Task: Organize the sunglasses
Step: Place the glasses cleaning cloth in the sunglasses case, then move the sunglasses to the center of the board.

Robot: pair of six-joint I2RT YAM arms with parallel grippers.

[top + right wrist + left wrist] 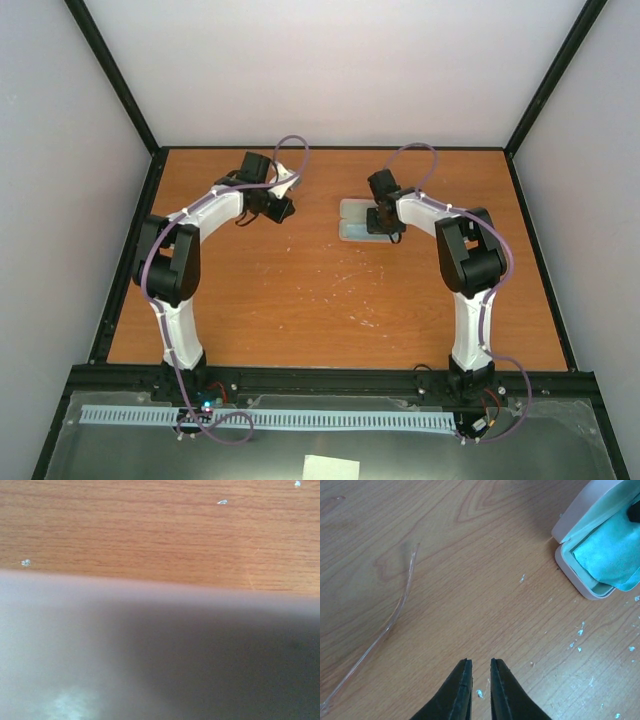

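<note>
Left gripper [479, 661], parted a crack and empty, hovers low over the bench [470, 555], probably lining up on the sunglasses [402, 597]. They lie flat, well left of the open case [570, 565]. Right gripper [385, 222], clenched, rests in that case, likely steadying it. Only one thin, clear, curved arm of the sunglasses shows.

Sunglasses [408, 582]: one thin arm showing, rest cut off lower left. Pink case [580, 510]: cropped at right. Right wrist view: lower half blurred.

Left arm [179, 330] and right arm [468, 325]: white shells, black joints (purple cables [291, 138]), 2 tapered black fingers [455, 695].
</note>
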